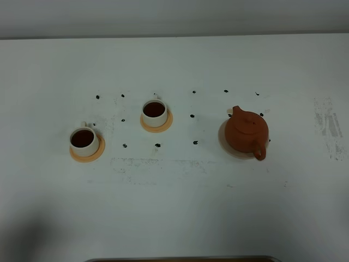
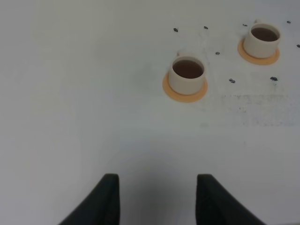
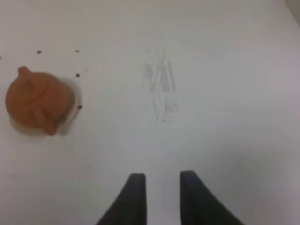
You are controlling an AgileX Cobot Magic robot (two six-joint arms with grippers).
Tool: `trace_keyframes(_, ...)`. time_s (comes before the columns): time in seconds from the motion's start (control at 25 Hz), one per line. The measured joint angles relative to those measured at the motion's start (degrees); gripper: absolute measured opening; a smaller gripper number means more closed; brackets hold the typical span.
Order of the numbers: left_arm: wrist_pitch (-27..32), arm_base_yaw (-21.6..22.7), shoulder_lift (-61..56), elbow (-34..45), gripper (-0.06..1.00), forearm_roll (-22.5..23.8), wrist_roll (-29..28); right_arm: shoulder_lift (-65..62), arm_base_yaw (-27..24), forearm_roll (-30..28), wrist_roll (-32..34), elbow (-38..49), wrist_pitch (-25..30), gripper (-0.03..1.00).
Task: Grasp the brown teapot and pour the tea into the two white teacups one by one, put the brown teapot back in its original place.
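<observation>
Over bare table, right gripper (image 3: 161,199): it is hanging above the white table (image 1: 174,207) well apart from the pot, its two dark fingers (image 3: 136,197) standing a little apart with only tabletop showing between them; it is holding nothing.

Over bare table, left gripper (image 2: 157,199): it is hovering short of the cups, jaws standing wide apart and empty.

Exterior high view: neither arm is showing in it, so both seem to be sitting back near the table's front edge.

Brown teapot (image 1: 247,132): it is sitting upright with its lid on, resting on the pale saucer (image 1: 223,143), whose rim is peeking out on the side toward the cups; the handle is pointing toward the front edge and the spout toward the far edge.

Nearer teacup (image 1: 84,141): it is standing on its orange coaster (image 1: 87,156) on the left of the table, showing dark tea inside.

Farther teacup (image 1: 155,112): it is standing on its own coaster (image 1: 156,127), between the first cup and the pot, also showing dark tea.

Step in hand: judging by two filled cups and the pot on its saucer, the pouring and the return are looking done, and the arms appear to be parking.

Next move: little seems to be needed beyond keeping both grippers clear of the pot and cups; any further travel is calling for a path away from them so nothing gets knocked or spilled.
</observation>
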Motion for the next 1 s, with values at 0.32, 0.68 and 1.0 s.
trace_keyframes(0.32, 0.0, 0.0, 0.0, 0.0, 0.41, 0.0, 0.0, -4.09, 0.0, 1.87, -1.62, 2.78, -0.17, 0.21)
trace_keyframes(0.68, 0.0, 0.0, 0.0, 0.0, 0.41, 0.0, 0.06, -6.55, 0.0, 2.85, -1.87, 2.88, -0.21, 0.21)
trace_keyframes(1.0, 0.0, 0.0, 0.0, 0.0, 0.41, 0.0, 0.0, -6.59, 0.16, 3.73, -1.87, 2.88, -0.21, 0.21)
